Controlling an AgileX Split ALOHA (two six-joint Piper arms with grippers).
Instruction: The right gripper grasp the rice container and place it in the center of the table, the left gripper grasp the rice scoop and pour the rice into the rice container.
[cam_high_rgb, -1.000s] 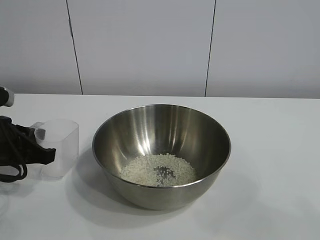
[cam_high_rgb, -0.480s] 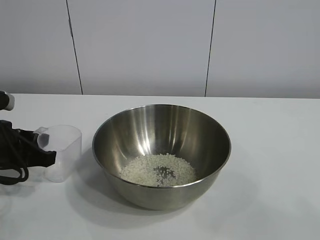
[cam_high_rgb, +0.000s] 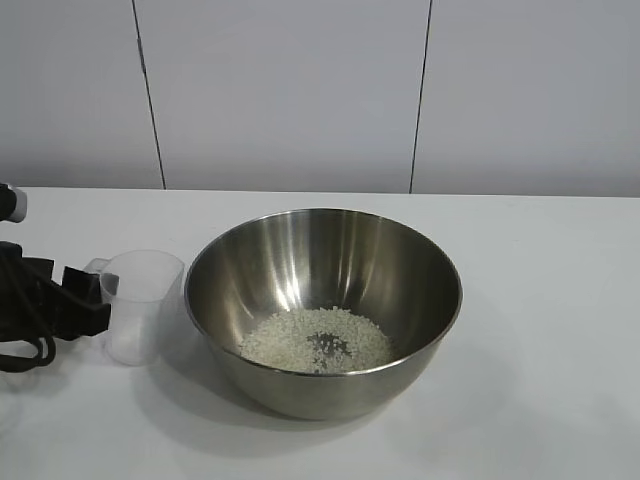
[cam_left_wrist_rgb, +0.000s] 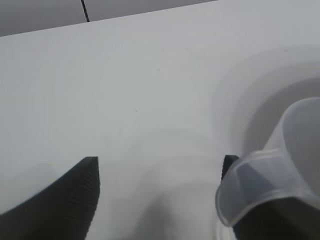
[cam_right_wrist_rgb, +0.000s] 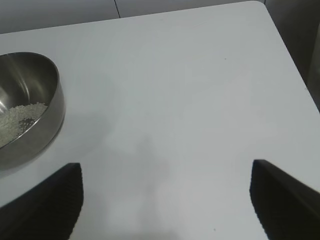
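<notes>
The rice container (cam_high_rgb: 330, 245), a shiny steel bowl, stands in the middle of the table (cam_high_rgb: 545, 300) with the rice (cam_high_rgb: 315, 340) in a loose pile in its bottom. The rice scoop (cam_high_rgb: 142, 305), a clear plastic cup, stands upright just left of the bowl and looks empty. My left gripper (cam_high_rgb: 92, 300) is open at the far left, its fingers beside the cup's handle tab. In the left wrist view the cup (cam_left_wrist_rgb: 280, 170) lies against one fingertip of the open left gripper (cam_left_wrist_rgb: 160, 165). My right gripper (cam_right_wrist_rgb: 165, 167) is open and empty over bare table, with the bowl (cam_right_wrist_rgb: 35, 95) off to one side.
A pale panelled wall (cam_high_rgb: 300, 90) runs behind the table. In the right wrist view the table's corner (cam_right_wrist_rgb: 262, 5) and side edge show, with a dark gap beyond. Black cables (cam_high_rgb: 25, 345) hang at the left arm.
The cup has shifted right, closer to the bowl, and turned a little. The left gripper's fingers have come off it and stay at the far left.
</notes>
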